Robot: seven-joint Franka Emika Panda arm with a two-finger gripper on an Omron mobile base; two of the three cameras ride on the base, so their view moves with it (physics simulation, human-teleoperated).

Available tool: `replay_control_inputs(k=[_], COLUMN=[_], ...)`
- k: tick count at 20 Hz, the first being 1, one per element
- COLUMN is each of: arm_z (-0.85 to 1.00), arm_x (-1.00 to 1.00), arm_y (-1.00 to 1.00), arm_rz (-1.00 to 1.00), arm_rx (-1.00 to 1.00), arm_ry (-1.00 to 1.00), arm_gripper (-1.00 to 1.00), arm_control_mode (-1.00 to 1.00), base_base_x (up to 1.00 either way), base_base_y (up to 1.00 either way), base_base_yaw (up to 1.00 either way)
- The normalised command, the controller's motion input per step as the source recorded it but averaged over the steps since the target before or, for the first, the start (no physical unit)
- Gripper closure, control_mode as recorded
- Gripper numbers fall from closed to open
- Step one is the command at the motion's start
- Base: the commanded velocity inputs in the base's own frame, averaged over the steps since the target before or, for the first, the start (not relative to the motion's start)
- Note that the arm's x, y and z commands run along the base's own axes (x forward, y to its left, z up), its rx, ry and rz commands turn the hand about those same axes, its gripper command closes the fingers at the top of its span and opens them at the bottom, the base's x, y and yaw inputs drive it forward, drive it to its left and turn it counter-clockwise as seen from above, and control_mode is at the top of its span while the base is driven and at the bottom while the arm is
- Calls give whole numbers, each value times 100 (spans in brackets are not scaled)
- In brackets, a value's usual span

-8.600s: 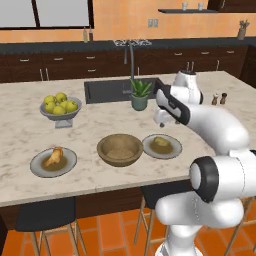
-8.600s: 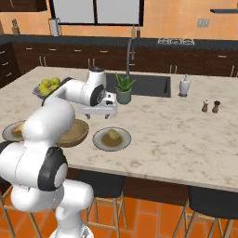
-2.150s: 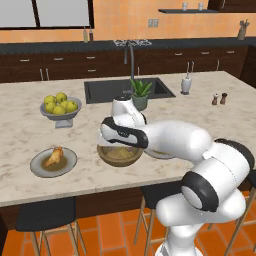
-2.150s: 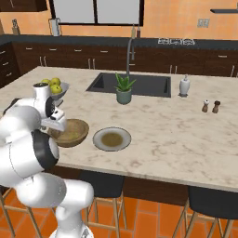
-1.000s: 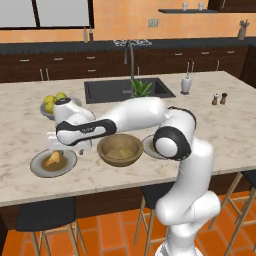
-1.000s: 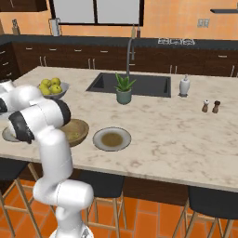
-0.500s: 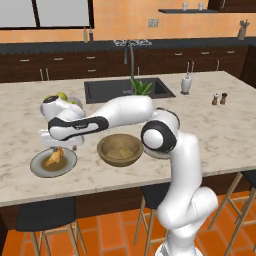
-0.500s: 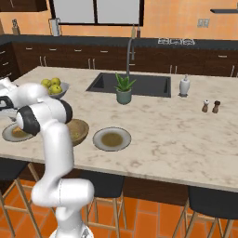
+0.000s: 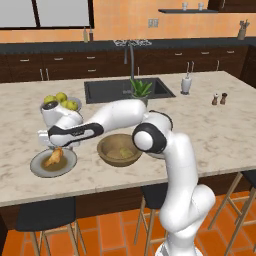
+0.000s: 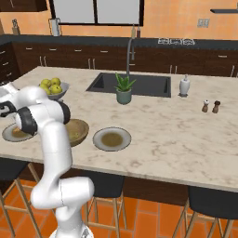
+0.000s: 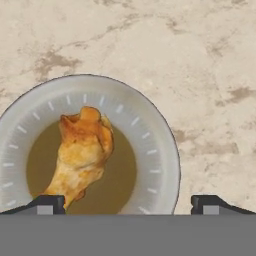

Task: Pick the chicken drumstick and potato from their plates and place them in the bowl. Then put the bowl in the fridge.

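The chicken drumstick (image 11: 82, 150), golden-brown, lies on the left grey plate (image 11: 161, 150) with its thin end toward my left fingertip (image 11: 48, 202). My gripper (image 11: 129, 202) hangs open just above this plate (image 9: 37, 167), jaws wide, nothing between them. From the left base view the gripper (image 9: 56, 145) hovers over the drumstick (image 9: 53, 157). The potato (image 9: 124, 151) rests inside the wooden bowl (image 9: 107, 145) to the right. The second plate (image 10: 111, 138) stands empty beside the bowl (image 10: 79, 130). The fridge is out of view.
A grey footed fruit bowl (image 9: 60, 103) with yellow-green fruits stands just behind the drumstick plate. Farther back are the sink (image 9: 112, 90), a potted plant (image 9: 141, 90), a soap dispenser (image 9: 186, 84) and two shakers (image 9: 219, 98). Stools stand under the counter's front edge.
The arm has swung left from over the bowl to the drumstick's plate and come down closer to it. The gripper stayed open.
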Motion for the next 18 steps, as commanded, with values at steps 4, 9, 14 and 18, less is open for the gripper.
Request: replay_control_inputs(k=[4, 9, 14, 18], arm_z=[-24, -23, -9, -2], arm_x=[16, 0, 1, 2], arm_y=[7, 24, 20, 6], arm_rz=[1, 1, 1, 0], arm_rx=[18, 0, 0, 0], arm_ry=[-12, -2, 0, 0], arm_gripper=[-100, -100, -100, -100], arm_control_mode=[-100, -100, -100, -100], base_base_x=[0, 0, 0, 0], base_base_y=[0, 0, 0, 0], base_base_yaw=[0, 0, 0, 0])
